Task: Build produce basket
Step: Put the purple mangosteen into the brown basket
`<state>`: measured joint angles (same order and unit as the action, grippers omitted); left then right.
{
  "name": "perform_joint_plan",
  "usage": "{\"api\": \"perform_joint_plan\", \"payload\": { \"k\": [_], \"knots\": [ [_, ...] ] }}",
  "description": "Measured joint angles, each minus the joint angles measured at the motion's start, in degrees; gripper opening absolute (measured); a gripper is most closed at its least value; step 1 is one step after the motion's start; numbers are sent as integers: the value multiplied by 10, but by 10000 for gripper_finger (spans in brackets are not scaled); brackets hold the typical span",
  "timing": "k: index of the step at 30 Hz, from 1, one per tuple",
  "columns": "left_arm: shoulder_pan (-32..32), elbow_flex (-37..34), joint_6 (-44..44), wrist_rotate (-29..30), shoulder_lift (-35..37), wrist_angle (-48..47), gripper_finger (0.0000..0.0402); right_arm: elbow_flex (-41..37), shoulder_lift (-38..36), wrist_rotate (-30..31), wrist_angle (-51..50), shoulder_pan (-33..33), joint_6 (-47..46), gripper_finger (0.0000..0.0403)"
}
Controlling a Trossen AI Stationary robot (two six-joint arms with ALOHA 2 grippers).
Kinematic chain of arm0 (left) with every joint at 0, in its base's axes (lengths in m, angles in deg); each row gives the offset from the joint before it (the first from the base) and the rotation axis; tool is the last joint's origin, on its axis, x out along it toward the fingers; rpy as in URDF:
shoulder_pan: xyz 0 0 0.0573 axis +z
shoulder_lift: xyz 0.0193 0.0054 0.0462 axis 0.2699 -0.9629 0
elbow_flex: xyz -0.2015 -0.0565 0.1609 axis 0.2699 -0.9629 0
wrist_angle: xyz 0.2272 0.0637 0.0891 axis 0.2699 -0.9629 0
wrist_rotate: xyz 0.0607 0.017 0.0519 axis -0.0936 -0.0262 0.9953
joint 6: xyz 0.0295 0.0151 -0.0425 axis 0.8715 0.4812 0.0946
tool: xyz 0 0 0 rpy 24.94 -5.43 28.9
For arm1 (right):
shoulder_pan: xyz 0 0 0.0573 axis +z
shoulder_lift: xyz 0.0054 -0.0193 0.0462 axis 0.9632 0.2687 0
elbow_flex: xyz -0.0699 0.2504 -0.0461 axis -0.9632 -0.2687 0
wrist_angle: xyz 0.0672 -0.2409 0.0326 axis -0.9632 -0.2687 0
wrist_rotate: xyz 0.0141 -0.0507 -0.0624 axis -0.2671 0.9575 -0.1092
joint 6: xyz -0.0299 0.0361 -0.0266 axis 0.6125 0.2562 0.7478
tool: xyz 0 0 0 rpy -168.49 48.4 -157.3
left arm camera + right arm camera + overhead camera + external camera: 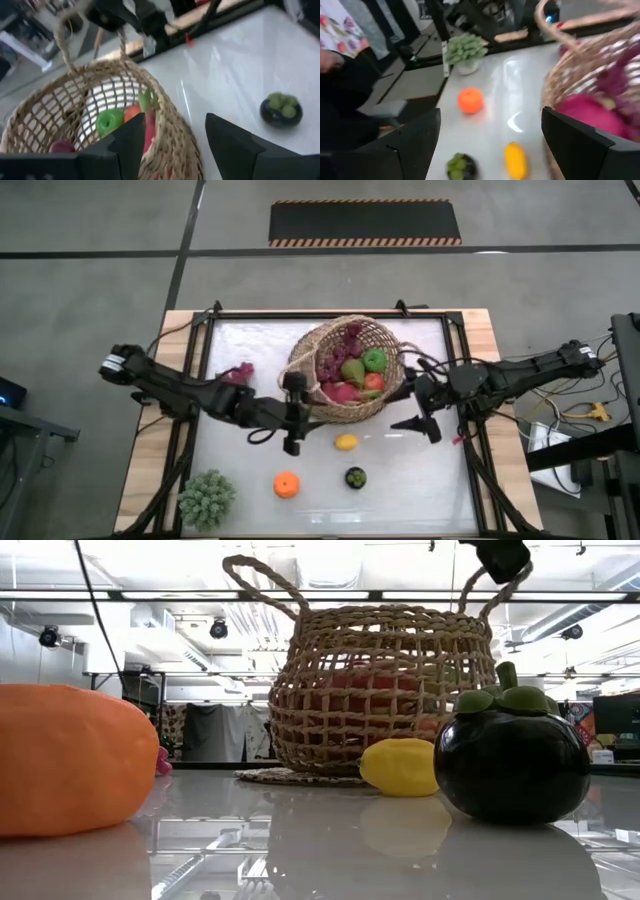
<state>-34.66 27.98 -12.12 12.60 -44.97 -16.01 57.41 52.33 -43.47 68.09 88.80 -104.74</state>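
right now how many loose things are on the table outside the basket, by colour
yellow: 1, the lemon
orange: 1, the orange
dark with green top: 1, the mangosteen
pale green: 1, the spiky plant
purple: 1, the grape bunch
total: 5

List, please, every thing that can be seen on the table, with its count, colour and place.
basket: one, tan wicker, table's middle, between both grippers; holds purple grapes, a green apple, a green pear and red pieces
lemon: one, yellow, on the table beside the basket
orange: one, orange, apart from the basket
mangosteen: one, dark with green top, beside the orange
grape bunch: one, purple, by the left arm
green plant: one, at the table's corner
left gripper: one, dark, open, at the basket's rim
right gripper: one, dark, open, at the basket's opposite side
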Motion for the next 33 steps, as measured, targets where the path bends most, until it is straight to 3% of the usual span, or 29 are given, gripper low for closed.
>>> {"api": "perform_joint_plan", "payload": {
  "k": [11, 18, 27, 33],
  "knots": [
    [-2, -183, 13, -2, 115, 216, 190, 47, 117, 8, 49, 78, -102, 327],
    [-3, -276, -2, -3, 145, 340, 190, 124, 185, 24, -46, 117, -199, 327],
    [-3, -298, -47, -3, 149, 349, 190, 248, 293, 82, -257, 176, -363, 327],
    [-3, -298, -47, -3, 149, 349, 190, 299, 376, 88, -317, 222, -346, 327]
  ]
}}
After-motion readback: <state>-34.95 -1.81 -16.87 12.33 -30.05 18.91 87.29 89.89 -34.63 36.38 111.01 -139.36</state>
